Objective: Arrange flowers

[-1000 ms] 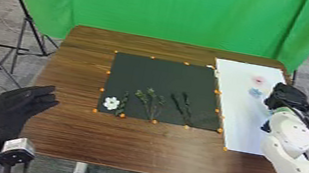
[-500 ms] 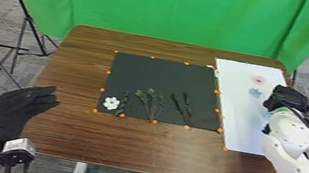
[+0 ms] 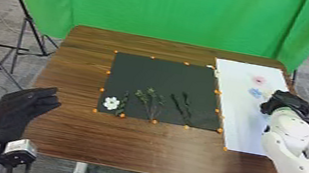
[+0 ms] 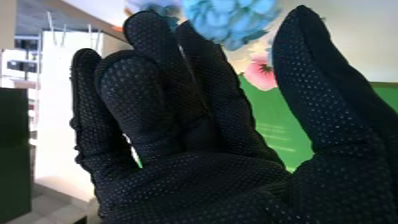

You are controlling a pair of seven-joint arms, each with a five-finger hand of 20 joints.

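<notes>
In the head view my right hand point(image 3: 285, 103) is over the right edge of the white sheet point(image 3: 244, 125), just nearer than a blue flower point(image 3: 255, 93) and a pink flower point(image 3: 258, 80). My left hand point(image 3: 13, 114) is left of the table, fingers relaxed. On the black mat point(image 3: 167, 71) lie a white flower point(image 3: 111, 103) and several green stems point(image 3: 150, 100). In the right wrist view my right hand point(image 4: 204, 175) is part open and holds nothing, its fingers curled; the blue flower point(image 4: 229, 20) and the pink flower point(image 4: 260, 75) are beyond the gap beside the thumb.
The brown wooden table point(image 3: 140, 148) has small orange markers point(image 3: 155, 121) along the mat's edges. A green curtain point(image 3: 181, 13) hangs behind it, and black tripod stands point(image 3: 0, 46) are on the left.
My right hand has drawn back a little toward the near side, uncovering a pale patch beside the blue flower. The left hand is nearly still, and the mat's flowers and stems have not moved.
</notes>
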